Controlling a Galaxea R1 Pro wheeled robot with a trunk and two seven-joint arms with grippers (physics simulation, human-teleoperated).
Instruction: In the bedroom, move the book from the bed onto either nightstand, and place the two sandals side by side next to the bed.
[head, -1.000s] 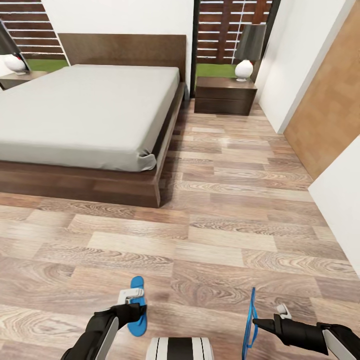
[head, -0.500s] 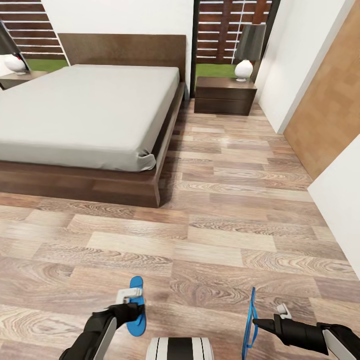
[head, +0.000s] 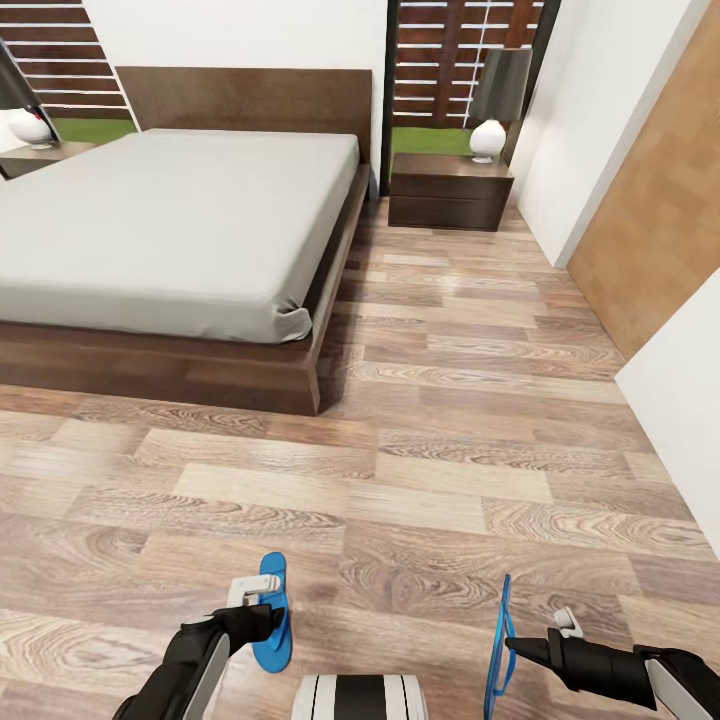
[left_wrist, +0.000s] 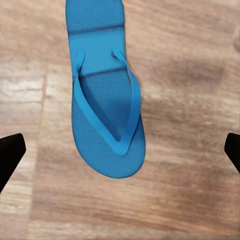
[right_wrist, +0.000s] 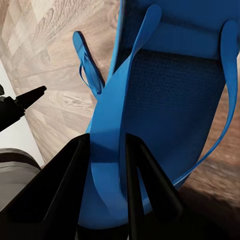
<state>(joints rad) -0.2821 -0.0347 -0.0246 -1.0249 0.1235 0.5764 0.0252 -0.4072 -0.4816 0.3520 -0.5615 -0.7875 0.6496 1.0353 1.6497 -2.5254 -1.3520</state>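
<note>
- Left claw (head: 250, 600) spread wide, hovering over one sandal (left_wrist: 105, 105) lying flat, straps up, on the floor (head: 450, 480).
- Right claw (right_wrist: 107, 165) clenched on second sandal (head: 497, 645), held on edge.
- Bed (head: 170, 220) at 11 o'clock; nightstand (head: 450, 190) at 12.

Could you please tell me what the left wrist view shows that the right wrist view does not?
The left wrist view looks straight down on a sandal lying flat on the wood floor, straps up, with the left gripper's dark fingertips spread wide on either side, touching nothing. The right wrist view shows the right gripper closed on the other sandal, held up on edge, plus the left fingertip at a distance. Both show the flat sandal and floor.
</note>
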